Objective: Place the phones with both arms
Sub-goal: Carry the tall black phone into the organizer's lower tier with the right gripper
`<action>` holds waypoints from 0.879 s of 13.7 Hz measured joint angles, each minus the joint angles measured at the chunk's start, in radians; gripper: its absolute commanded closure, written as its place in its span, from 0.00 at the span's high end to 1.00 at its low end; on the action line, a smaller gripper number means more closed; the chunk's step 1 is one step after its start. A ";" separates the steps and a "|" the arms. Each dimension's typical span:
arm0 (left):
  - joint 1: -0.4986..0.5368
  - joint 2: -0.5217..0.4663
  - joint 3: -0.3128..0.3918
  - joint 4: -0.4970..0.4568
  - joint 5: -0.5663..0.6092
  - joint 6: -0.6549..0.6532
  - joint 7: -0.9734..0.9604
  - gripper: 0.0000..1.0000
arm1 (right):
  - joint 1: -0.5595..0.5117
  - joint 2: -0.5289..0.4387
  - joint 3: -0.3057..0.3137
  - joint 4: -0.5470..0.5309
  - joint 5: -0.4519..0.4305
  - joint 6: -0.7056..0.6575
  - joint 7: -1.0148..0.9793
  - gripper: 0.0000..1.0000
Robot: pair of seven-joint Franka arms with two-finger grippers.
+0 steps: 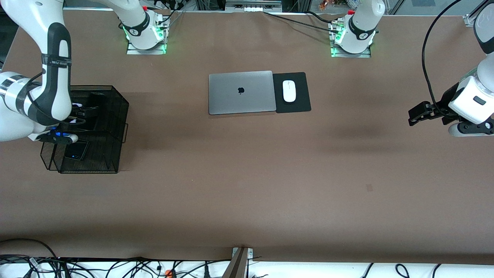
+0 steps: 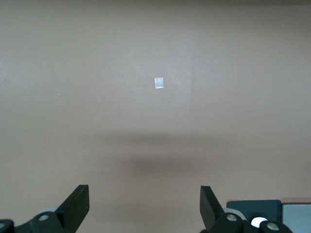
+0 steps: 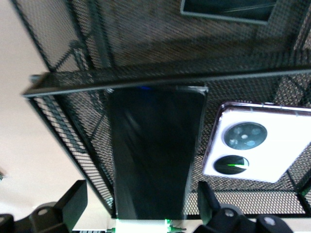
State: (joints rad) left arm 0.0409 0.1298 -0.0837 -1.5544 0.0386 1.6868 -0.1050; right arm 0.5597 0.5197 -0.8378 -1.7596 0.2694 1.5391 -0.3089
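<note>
- Nearest the front camera, the small squarish black phone [image 1: 76, 150] lies flat in the nearer compartment of the black wire-mesh basket [image 1: 122, 116], at the right arm's end of the table.
- In the farther compartment the long black glass slab phone [image 3: 153, 150] lies beside the small squarish lavender phone with two black circles [image 3: 252, 141]. The right gripper [image 3: 143, 194] is low over the slab, its jaws spread wide with a gap on each side, holding nothing.
- We judge all three phones to be light, stiff, smooth and slippery, with glass that can crack. We would pinch them across the narrow side edges, never on the faces or lenses.
- The left gripper [image 1: 413, 117] waits with fingers apart and empty over bare brown table [image 2: 155, 58] at the left arm's end.
- In the front view the arm hides most of the farther compartment; only the right wrist view shows the slab and the jaws' clearance. Only the front view shows the closed silver laptop [image 1: 241, 92] and white mouse [image 1: 288, 91] in full, farthest back.
</note>
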 measured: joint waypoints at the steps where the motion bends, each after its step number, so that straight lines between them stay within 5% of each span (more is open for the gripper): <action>1: 0.000 0.000 0.000 0.000 0.000 0.000 0.000 1.00 | 0.005 -0.001 0.000 0.017 0.000 -0.002 0.000 1.00; 8: 0.000 0.000 0.000 0.000 0.000 0.000 0.000 1.00 | 0.034 -0.021 -0.002 0.359 -0.032 -0.098 0.000 1.00; 12: 0.000 0.000 0.000 0.000 0.000 0.001 0.000 1.00 | 0.101 -0.025 0.003 0.414 -0.088 -0.116 0.012 1.00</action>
State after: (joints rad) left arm 0.0408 0.1297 -0.0838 -1.5546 0.0385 1.6882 -0.1050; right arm 0.6603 0.4946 -0.8346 -1.3460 0.1811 1.4234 -0.2965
